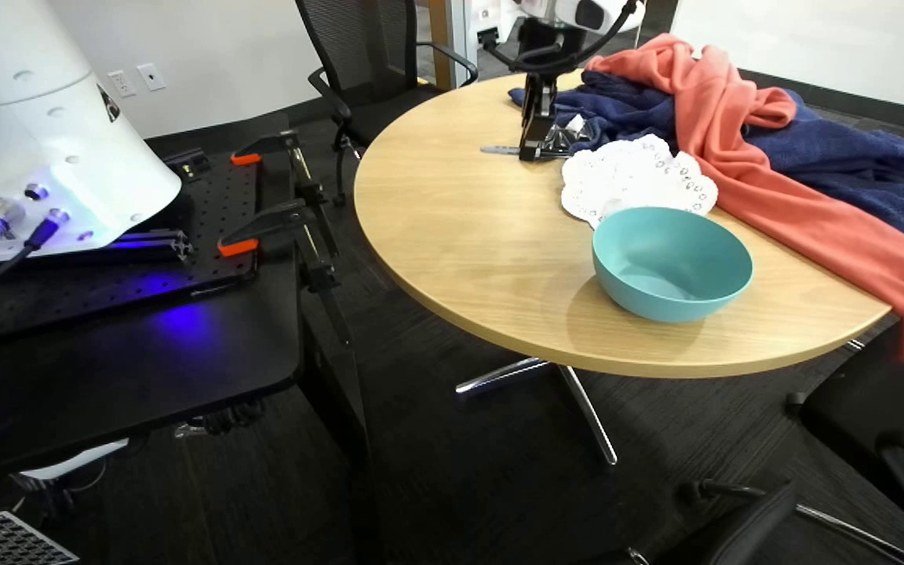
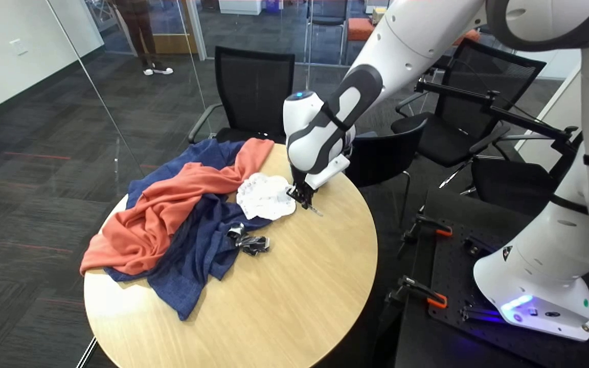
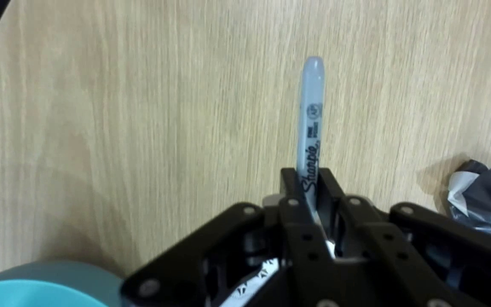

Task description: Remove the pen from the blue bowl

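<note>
Smooth, round, light-teal bowl (image 1: 668, 263): upright, nearest on the round light-wood counter (image 1: 460, 227) in an exterior view, its inside plain teal down to the base; the wrist view catches just a curve of rim and wall.
Flat white sheet with scalloped, lacy edge (image 1: 632, 176): directly behind the bowl; whether the two touch I cannot tell.
Slim grey marker pen (image 3: 311, 115): outside the bowl, near the white sheet; its "Sharpie" lettering reads in the wrist view alone, while both exterior views give little beyond its pale end.
Black jaws: clenched on the pen, one on each side.
Crumpled black-and-clear plastic wrapper (image 2: 251, 244): partly over the bunched navy cloth (image 2: 187, 286) in an exterior view.
Coral-orange cloth (image 1: 727, 149): draped across the navy one, an end hanging past the counter's edge.
Person's legs (image 2: 133, 15): farthest off, in one exterior picture only.
</note>
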You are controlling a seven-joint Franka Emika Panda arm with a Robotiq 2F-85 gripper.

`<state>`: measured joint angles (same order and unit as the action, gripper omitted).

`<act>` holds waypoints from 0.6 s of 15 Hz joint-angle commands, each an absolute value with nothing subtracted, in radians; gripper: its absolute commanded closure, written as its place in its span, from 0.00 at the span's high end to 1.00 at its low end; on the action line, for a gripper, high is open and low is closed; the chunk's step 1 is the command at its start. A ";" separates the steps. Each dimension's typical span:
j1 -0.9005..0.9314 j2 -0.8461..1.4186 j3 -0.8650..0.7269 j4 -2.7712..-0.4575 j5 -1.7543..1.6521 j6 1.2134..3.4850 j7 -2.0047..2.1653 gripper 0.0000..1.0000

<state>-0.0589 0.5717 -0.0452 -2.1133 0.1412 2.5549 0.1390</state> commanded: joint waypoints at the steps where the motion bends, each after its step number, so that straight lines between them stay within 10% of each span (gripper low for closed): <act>1: -0.031 0.599 -0.051 -2.132 0.103 2.602 0.130 0.04; 8: -0.023 0.648 -0.049 -2.143 0.083 2.638 0.122 0.04; 9: -0.020 0.652 -0.054 -2.144 0.078 2.640 0.125 0.39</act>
<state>-0.0256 0.6582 -0.0455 -2.1193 0.0936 2.6098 0.1390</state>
